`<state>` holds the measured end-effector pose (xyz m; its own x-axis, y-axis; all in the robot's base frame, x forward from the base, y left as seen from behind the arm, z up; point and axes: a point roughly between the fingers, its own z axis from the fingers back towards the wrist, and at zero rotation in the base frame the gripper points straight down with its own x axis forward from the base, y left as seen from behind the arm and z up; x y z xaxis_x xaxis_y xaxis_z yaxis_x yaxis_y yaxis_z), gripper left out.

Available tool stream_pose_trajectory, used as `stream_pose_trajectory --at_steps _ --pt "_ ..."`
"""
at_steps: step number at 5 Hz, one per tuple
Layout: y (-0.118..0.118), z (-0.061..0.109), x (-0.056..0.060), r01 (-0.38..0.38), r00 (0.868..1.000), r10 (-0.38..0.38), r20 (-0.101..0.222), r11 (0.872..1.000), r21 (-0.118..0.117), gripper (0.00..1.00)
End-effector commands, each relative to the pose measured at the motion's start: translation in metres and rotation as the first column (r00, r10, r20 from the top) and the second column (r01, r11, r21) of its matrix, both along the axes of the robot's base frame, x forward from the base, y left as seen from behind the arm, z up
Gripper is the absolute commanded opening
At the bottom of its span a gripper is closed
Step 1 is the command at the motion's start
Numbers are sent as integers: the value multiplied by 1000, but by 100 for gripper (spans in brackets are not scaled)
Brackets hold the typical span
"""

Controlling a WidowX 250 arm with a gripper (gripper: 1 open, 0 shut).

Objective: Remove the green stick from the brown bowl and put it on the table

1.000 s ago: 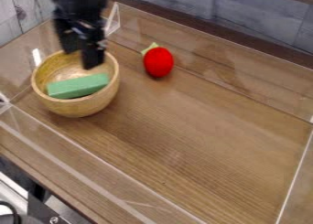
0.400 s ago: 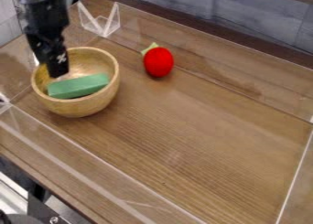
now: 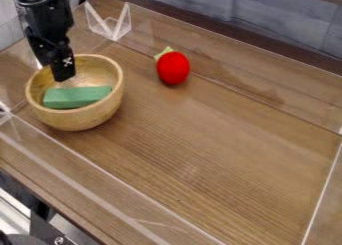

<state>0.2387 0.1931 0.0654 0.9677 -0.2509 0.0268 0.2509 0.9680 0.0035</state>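
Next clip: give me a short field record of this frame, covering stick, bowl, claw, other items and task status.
stick: green stick lies flat inside the brown bowl
bowl: upright on the table, near the left acrylic wall
claw: claw closed on the bowl's left rim, one finger inside, just above the stick's left end; contact with stick unclear
other: red strawberry-like object on the table, right of the bowl
status: stick not yet removed

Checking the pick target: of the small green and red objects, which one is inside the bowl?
The green stick, lying in the brown bowl; the red strawberry-like object sits on the table.
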Motion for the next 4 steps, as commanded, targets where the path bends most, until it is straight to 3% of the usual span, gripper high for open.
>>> stream_pose_trajectory --at_steps 1,2,4 --pt "5 -5 -3 -41 999 41 21 999 11 0" --pt "8 -17 -11 -90 996 90 20 996 -5 0" --pt "3 -11 -3 -143 989 144 16 988 -55 0"
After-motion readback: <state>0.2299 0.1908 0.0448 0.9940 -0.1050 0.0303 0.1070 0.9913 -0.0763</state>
